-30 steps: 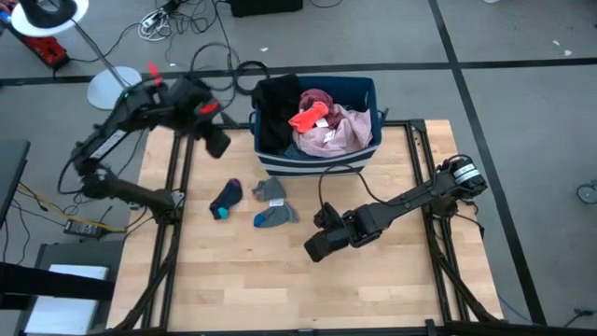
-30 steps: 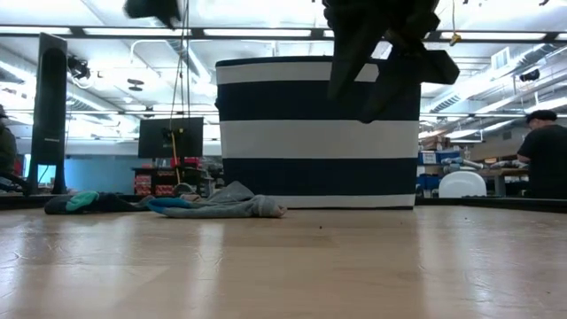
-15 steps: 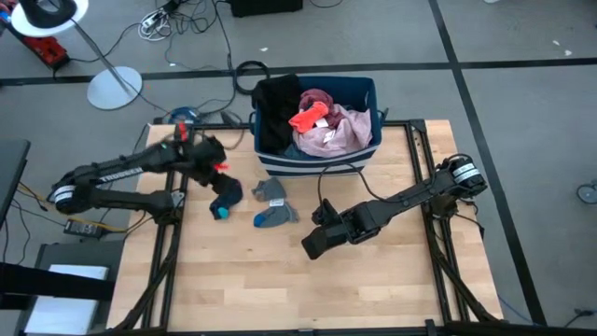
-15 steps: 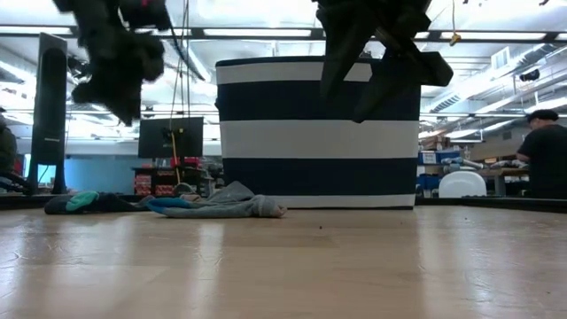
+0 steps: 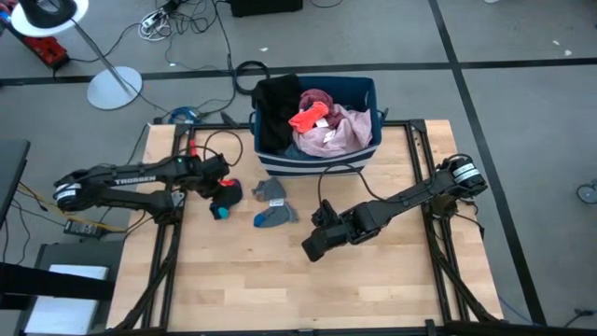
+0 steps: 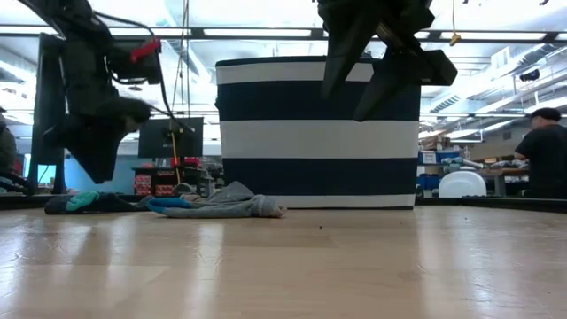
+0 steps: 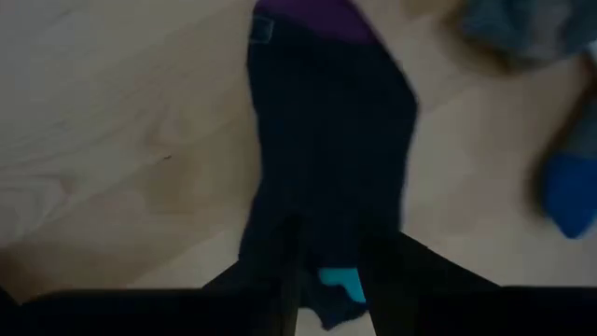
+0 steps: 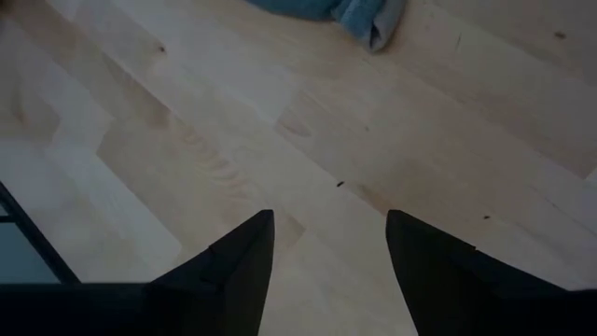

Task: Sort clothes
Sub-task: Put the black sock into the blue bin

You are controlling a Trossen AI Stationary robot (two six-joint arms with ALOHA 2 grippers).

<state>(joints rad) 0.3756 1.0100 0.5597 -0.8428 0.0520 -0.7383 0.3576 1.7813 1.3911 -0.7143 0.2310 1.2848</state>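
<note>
A dark navy sock with a purple cuff and a teal toe lies flat on the wooden table. My left gripper hangs just above it, narrowly open and empty. In the left wrist view the sock lies under my fingers, with the teal toe between them. A grey sock and a blue-grey sock lie to its right. My right gripper is open and empty above bare table. Black, maroon, red-orange and pink garments are piled in the striped bin.
The navy and white striped bin stands at the table's far middle. Bare wood lies along the near half of the table. Cables and a lamp base lie on the floor beyond the table. A person is in the room behind.
My left gripper has come down from high beside the bin's left side, toward the table's near edge, and now hangs low over the navy sock. The socks and the bin have not moved.
</note>
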